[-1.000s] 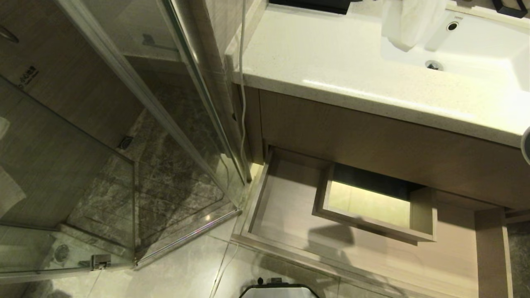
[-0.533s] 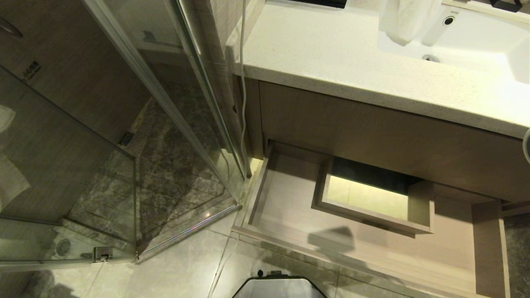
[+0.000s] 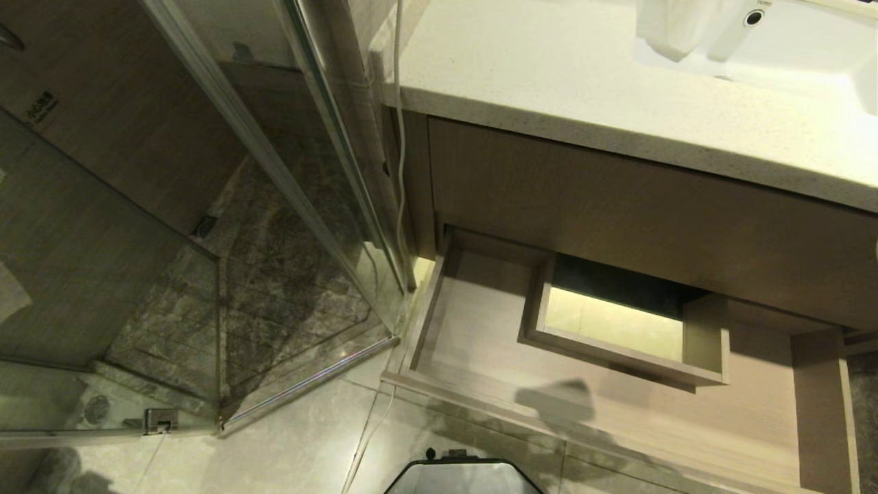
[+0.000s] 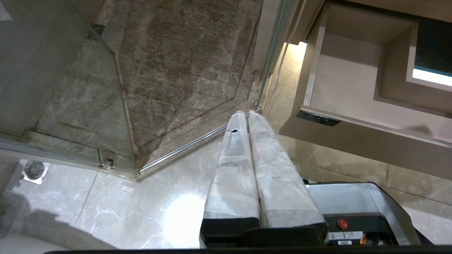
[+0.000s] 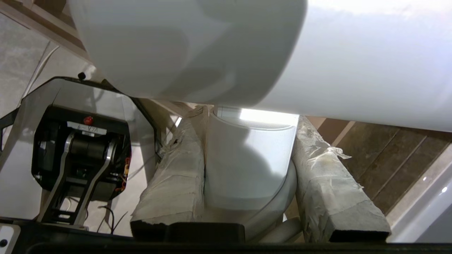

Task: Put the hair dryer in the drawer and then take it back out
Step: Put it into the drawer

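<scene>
We count one drawer (image 3: 480, 343), pulled out beneath the vanity countertop (image 3: 549, 75), its light wood floor forming a U around one rectangular cutout (image 3: 617, 322). Nothing lies in the part of the drawer we can see. In the left wrist view the same drawer (image 4: 339, 95) shows a small dark label on the left end of its front edge.

There is one hair dryer (image 5: 247, 70), and it is out of the drawer, in our right gripper (image 5: 247, 165). The right wrist view shows its white barrel stretching across close to the camera and its white handle running down between the two tape-wrapped fingers (image 5: 176, 183), which stand partly apart and press against the handle on either side. We cannot tell from this view how high it sits over the drawer; neither arm appears in the head view.

Our left gripper (image 4: 247, 120) hangs over the pale floor tiles, pointing toward the bottom corner of the glass shower enclosure (image 3: 226, 288), left of the drawer. Its two wrapped fingers (image 4: 233, 169) lie pressed together along their whole length with nothing between them.

One white cord (image 3: 401, 137) hangs down past the left end of the countertop. On the far right of the countertop sits one white basin (image 3: 809, 55) with one white towel (image 3: 679, 27) draped at its left edge. The robot's base (image 3: 459, 477) shows at the near edge.
</scene>
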Available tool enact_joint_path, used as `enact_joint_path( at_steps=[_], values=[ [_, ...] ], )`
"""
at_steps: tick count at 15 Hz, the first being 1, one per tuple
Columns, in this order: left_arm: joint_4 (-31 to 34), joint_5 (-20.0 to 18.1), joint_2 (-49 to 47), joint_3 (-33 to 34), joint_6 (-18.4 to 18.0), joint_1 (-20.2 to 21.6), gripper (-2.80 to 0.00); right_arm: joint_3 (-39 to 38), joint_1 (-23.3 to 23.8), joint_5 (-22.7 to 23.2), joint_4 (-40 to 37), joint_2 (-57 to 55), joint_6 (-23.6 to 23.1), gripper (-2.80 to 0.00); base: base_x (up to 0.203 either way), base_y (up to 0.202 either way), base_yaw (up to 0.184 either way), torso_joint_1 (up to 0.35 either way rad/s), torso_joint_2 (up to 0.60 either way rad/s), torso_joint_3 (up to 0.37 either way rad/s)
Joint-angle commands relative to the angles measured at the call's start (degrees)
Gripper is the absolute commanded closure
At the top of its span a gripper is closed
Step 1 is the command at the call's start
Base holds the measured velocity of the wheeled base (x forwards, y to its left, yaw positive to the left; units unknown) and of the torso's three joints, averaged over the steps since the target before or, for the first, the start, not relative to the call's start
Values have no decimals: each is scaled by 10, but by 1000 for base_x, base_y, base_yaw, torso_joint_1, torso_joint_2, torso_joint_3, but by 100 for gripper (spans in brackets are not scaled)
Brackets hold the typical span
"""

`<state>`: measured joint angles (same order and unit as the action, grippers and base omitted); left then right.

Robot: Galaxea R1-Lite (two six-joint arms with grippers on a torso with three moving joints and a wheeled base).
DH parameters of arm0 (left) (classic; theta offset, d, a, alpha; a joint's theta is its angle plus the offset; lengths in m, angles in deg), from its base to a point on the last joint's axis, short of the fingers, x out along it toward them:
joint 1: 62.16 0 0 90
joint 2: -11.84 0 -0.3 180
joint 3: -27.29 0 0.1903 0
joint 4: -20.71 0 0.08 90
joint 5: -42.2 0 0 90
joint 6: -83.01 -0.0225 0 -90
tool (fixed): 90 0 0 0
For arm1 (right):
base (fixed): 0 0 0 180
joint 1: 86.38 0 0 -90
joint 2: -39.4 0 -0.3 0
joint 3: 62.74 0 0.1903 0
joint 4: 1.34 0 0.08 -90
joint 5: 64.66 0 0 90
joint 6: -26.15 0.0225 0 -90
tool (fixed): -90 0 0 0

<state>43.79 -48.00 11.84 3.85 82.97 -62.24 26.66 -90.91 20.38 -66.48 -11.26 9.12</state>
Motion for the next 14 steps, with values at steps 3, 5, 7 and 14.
enact_joint_path(
  at_steps=[3, 5, 7, 14],
  values=[
    [-1, 0, -1, 0, 0, 0, 0, -16, 0, 3, -3, 15, -2, 0, 0, 0, 0, -178, 334, 156],
    [-1, 0, -1, 0, 0, 0, 0, -24, 2, 4, -8, 19, -1, 0, 0, 0, 0, -185, 353, 162],
    [-1, 0, -1, 0, 0, 0, 0, -26, 2, 4, -2, 22, -2, 0, 0, 0, 0, -190, 365, 177],
    [-1, 0, -1, 0, 0, 0, 0, -57, 3, 5, 8, 35, -3, 0, 0, 0, 0, -266, 487, 223]
  ],
)
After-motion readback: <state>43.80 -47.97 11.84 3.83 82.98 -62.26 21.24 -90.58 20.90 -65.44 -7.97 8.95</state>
